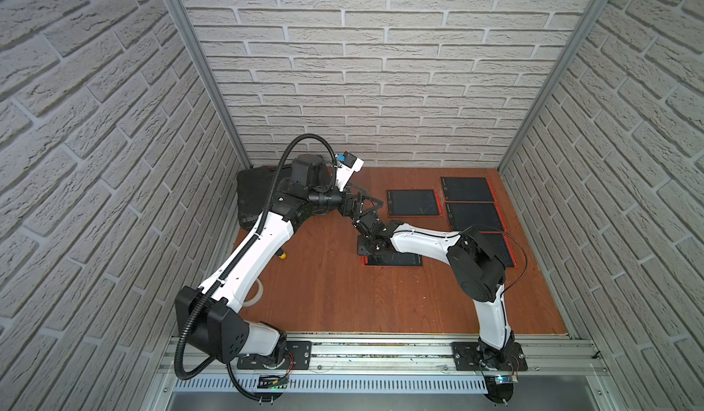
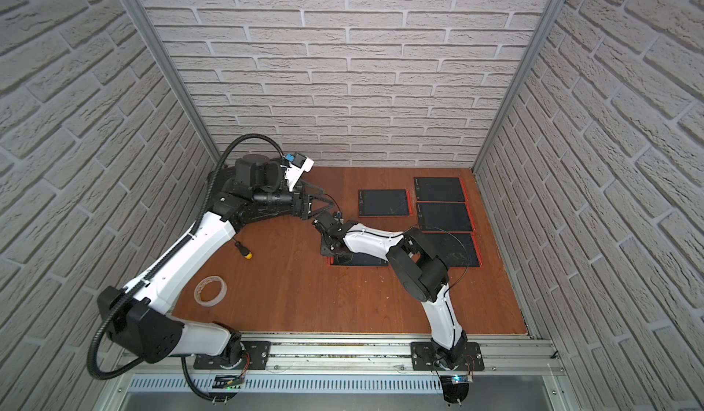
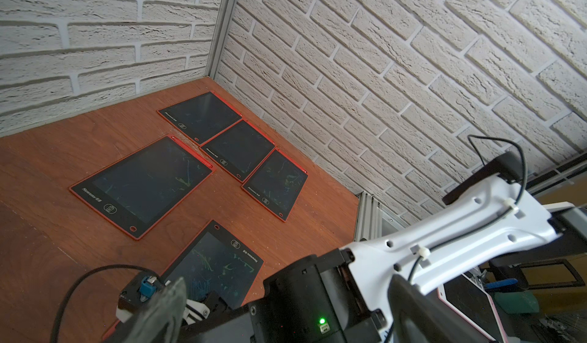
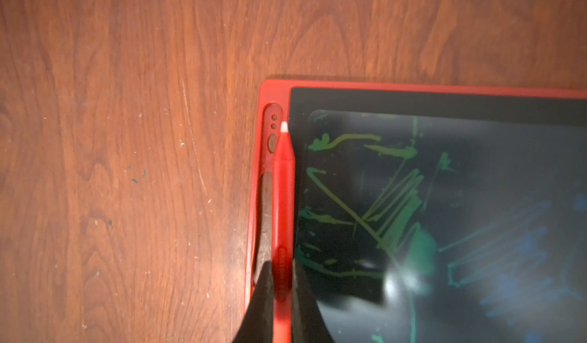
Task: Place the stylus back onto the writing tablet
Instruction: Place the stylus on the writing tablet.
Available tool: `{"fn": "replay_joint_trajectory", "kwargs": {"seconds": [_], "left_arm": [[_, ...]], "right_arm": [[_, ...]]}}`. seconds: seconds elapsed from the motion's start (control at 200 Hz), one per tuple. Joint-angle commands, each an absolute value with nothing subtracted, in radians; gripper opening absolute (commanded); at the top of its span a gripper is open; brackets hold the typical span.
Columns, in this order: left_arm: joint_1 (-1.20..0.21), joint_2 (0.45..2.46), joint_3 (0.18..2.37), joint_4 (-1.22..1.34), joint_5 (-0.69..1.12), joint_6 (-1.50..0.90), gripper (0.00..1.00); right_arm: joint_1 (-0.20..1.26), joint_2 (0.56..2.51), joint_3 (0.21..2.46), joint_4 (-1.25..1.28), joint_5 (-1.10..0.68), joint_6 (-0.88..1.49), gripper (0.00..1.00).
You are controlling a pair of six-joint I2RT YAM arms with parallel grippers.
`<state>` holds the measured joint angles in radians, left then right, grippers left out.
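Reddish wood table [image 4: 127, 166] carries the red-framed writing tablet [image 4: 460, 214], which lies under the right fingers [image 4: 263, 293]; these are clamped on the red stylus [image 4: 282, 198], its white tip ahead of them over the tablet's edge slot; left fingers [image 3: 165, 306] stand wide apart nearby.

Top views bright, even, bowed at edges. Right wrist view dim; white glare on tablet [image 4: 403, 281], right pincer [image 4: 281, 271] blurred.
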<state>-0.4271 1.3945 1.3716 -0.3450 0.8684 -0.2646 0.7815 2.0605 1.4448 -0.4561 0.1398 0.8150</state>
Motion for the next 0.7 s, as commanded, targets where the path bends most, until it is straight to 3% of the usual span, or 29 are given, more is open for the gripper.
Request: {"fn": "replay_joint_trajectory", "kwargs": {"seconds": [0.0,0.385,0.695], "left_arm": [[-0.433,1.385,1.399,-0.332,0.868,-0.255,0.98],[-0.432,1.388,1.399,-0.333,0.871,-0.255,0.98],[-0.432,1.388,1.399,-0.332,0.869,-0.255,0.98]], "right_arm": [[0.791,2.022,1.453,-0.427,0.139,0.813,0.12],[0.792,2.052,1.461,-0.410,0.119,0.828,0.13],[0.792,2.055,1.471,-0.414,0.107,0.830,0.24]]}}
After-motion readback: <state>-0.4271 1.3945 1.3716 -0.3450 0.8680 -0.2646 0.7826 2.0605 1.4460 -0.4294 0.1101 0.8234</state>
